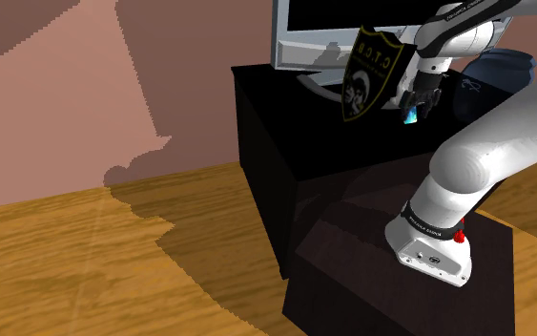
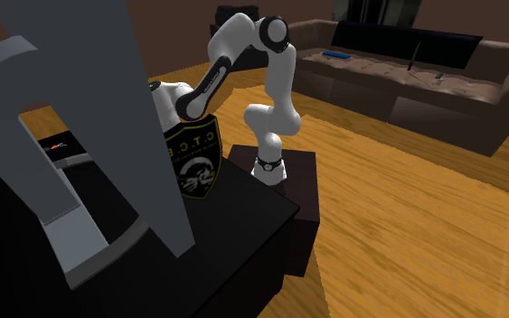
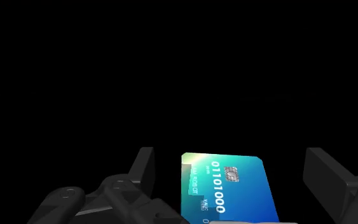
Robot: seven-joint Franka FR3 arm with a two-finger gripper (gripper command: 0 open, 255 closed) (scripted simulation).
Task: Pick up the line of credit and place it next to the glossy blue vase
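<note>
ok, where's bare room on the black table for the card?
Free: black table top strip between the grey monitor base and the top's left edge in the shoulder view. Crowded: between the black shield plaque and dark blue vase, where the end effector hovers.

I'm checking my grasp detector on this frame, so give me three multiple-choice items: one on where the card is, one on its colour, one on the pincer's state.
1. Where is the card?
A. on the sofa
B. between the pincer's fingers
C. on the wooden floor

2. The card's face is mainly:
A. red
B. white
C. blue shading to green

3. The pincer is:
A. open, fingers clear of the card
B. shut on the card
C. shut on nothing

Answers:
1 B: the wrist view shows the card lying between the two black fingers.
2 C: its face is blue and turns green-yellow towards one corner.
3 A: a gap shows between the card and the finger on each side.
</note>
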